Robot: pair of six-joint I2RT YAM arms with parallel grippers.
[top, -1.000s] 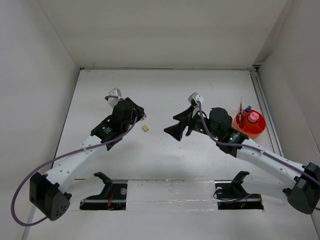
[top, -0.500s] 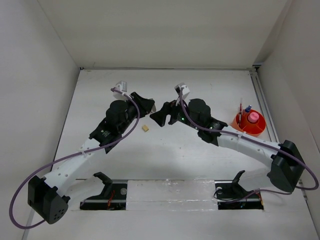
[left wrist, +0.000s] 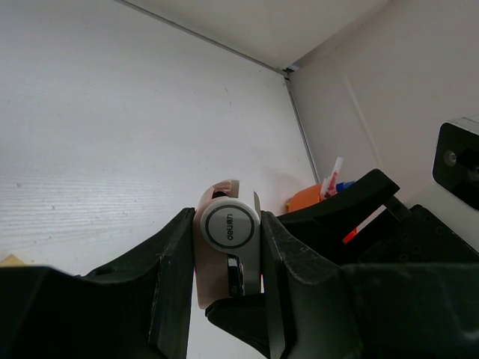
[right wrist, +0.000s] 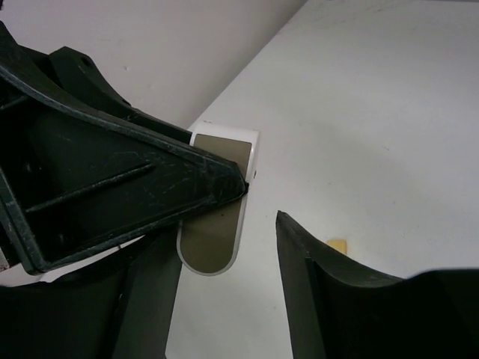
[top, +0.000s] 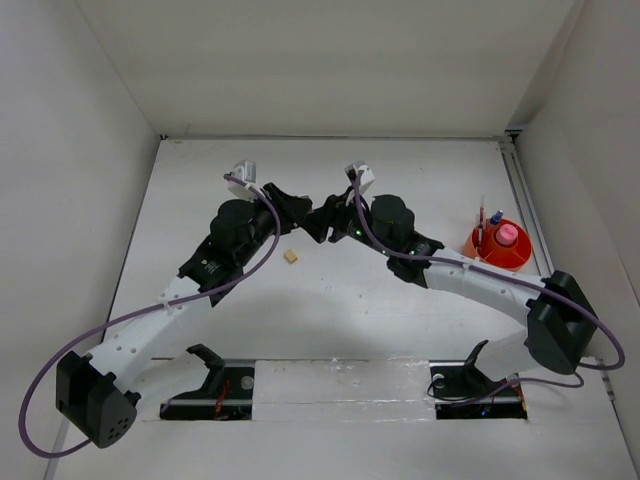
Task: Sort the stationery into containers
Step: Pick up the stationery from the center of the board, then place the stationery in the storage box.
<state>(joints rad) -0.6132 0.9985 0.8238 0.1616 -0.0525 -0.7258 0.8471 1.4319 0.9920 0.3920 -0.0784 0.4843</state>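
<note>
While the overhead camera only gives two claws nose to nose, the left wrist view settles it: left claw [left wrist: 226, 221] clamped on the pink-white plastic piece with a round grey label [left wrist: 227, 233]. Right wrist view adds the right claw [right wrist: 221, 239], fingers parted either side of that piece, a gap showing. Small tan eraser cube [right wrist: 337, 244] sits just beside the claws, and the round orange-red plastic cup [top: 497, 255] is well off to the right claw's right.
</note>
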